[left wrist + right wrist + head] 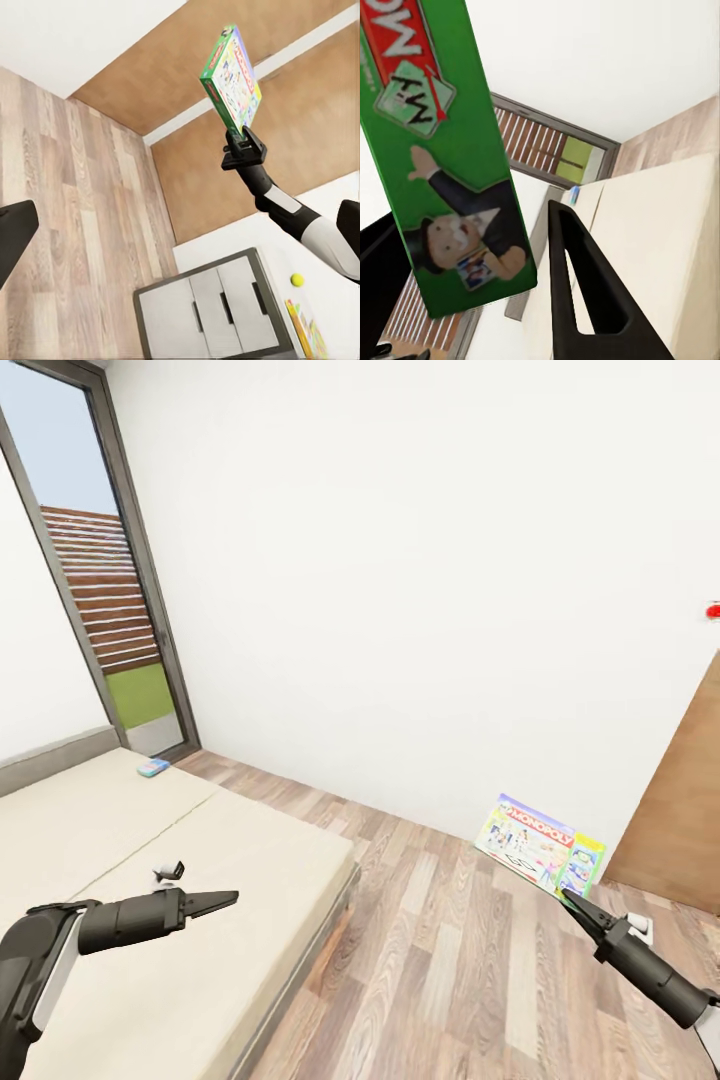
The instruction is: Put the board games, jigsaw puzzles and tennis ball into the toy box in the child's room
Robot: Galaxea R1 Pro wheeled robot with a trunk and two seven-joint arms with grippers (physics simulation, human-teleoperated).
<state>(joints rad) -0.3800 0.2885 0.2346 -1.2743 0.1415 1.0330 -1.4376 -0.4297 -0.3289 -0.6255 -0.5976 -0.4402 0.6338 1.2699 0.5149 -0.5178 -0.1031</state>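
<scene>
Head view: right tool [572,903] clamps Monopoly box [540,843]; left tool [222,900] state unclear.

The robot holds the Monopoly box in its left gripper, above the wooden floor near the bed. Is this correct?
Not quite: the Monopoly box is in the right gripper, as the head view shows. The left gripper holds nothing and hangs over the bed.

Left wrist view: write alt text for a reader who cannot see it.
The right gripper holds a green Monopoly board game box up in front of a brown wooden wall panel, its black-and-white arm reaching in from the side. Nearby stand a grey cabinet and a white table bearing a yellow-green tennis ball, beside light wood-plank flooring.
</scene>
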